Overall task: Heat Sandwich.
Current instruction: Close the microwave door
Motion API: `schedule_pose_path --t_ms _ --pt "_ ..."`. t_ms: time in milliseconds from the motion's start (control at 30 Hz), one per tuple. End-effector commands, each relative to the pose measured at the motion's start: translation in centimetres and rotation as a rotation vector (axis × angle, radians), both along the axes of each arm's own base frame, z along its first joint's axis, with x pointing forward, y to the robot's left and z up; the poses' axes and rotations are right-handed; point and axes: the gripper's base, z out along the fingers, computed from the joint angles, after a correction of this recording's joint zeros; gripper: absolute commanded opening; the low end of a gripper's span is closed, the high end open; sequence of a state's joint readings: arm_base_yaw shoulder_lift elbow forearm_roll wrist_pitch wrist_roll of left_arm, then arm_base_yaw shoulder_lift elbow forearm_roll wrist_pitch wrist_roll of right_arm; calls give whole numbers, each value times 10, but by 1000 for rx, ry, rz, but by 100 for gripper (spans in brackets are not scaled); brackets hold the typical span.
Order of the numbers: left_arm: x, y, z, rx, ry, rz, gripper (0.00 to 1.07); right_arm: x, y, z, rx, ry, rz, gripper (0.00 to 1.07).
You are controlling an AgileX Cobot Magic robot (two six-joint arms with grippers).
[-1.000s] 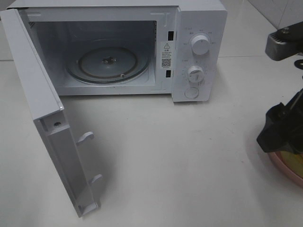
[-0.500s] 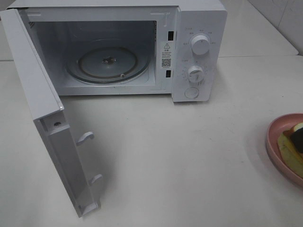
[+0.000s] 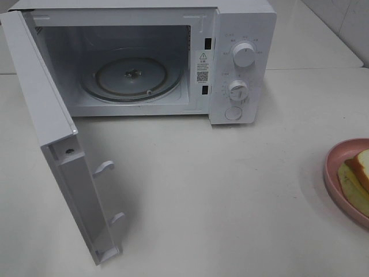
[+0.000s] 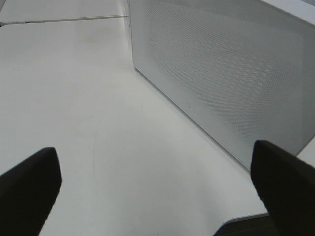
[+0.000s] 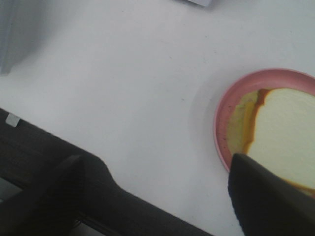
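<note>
While the door hangs wide: the white boxy microwave oven stands at the back of the pale worktop, its hinged white door swung out toward the left of the high view.
Cavity: a round glass turntable lies inside with nothing on it.
Controls: two white round knobs sit one above the other on the right-hand panel, a round button below them; the printed marks are too small to read.
Sandwich: the white-bread sandwich with tan crust and yellow-green filling lies on a round pink plate at the right edge of the high view, well apart from the oven. Both are cut off by the frame there.
Closer look: the right wrist view shows the top slice with filling showing beside it; part of the plate rim is covered by a dark finger.
Right tool: the black right tool hovers over the worktop just beside the plate, fingers spread wide, holding nothing; blurred.
Left tool: the black left tool has its fingers fully apart, empty, near the door's perforated panel.
Hidden: neither arm appears in the high view.
</note>
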State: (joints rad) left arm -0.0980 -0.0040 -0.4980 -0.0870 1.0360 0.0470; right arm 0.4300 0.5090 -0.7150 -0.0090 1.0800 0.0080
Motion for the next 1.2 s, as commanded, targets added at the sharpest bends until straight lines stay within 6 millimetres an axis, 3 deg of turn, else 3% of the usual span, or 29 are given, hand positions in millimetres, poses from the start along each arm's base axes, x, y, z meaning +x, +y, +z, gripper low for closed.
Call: schedule_pose_path --t_ms 33,500,967,1200 --pt "-3 0 -1 -6 -25 6 103 -9 -10 -11 0 -17 -96 76" --pt "-3 0 -1 -6 -25 6 103 -44 -24 -42 70 -156 -351 76" --pt "-3 0 -1 -6 -25 6 103 -72 -25 -45 118 -363 -436 76" --pt "-2 0 -1 -5 -23 6 103 -71 -25 -45 117 -361 -435 76"
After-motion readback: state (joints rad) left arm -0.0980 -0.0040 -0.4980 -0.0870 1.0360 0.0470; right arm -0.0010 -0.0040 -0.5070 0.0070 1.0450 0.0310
